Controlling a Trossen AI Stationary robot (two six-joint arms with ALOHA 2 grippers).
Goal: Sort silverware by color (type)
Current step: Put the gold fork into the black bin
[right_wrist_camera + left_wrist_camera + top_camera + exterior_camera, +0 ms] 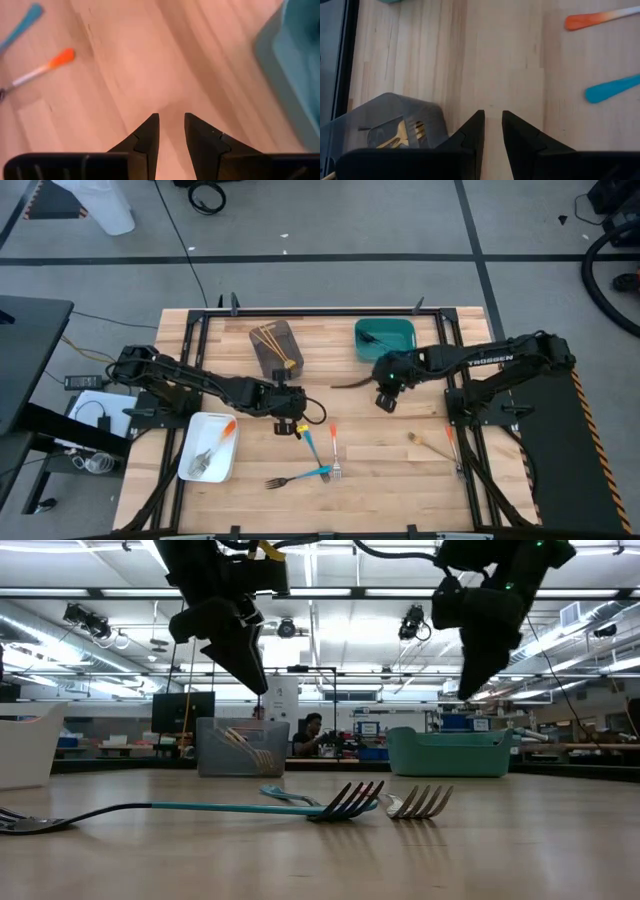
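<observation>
The only readable writing was the white word TROSSEN along the forearm of the right arm (pixel 500 360); no other label could be read.

On the left, the white tray (pixel 196 442) held an orange-handled fork (pixel 226 435). The left arm (pixel 190 383) stretched low from the table's left edge toward the middle, its left gripper (pixel 287 426) pointing down above bare wood, just beside the grey tray (pixel 262 353) that held the gold forks (pixel 272 345). In the left wrist view its fingers (pixel 472 132) stood a narrow gap apart with nothing between them: released, holding nothing.

In the middle of the table lay a blue-handled fork (pixel 313 446), an orange-handled fork with a white neck (pixel 334 450) beside it, and nearer the front edge a second blue-handled fork (pixel 297 478) with dark tines.

The right arm reached in from the right edge, bent at the elbow, with the right gripper (pixel 385 401) hanging above the wood just in front of the teal tray (pixel 385 328). Its fingers (pixel 147 132) were likewise slightly parted and empty.

Farther right lay a gold fork (pixel 428 442) and another orange-handled fork (pixel 453 448).
</observation>
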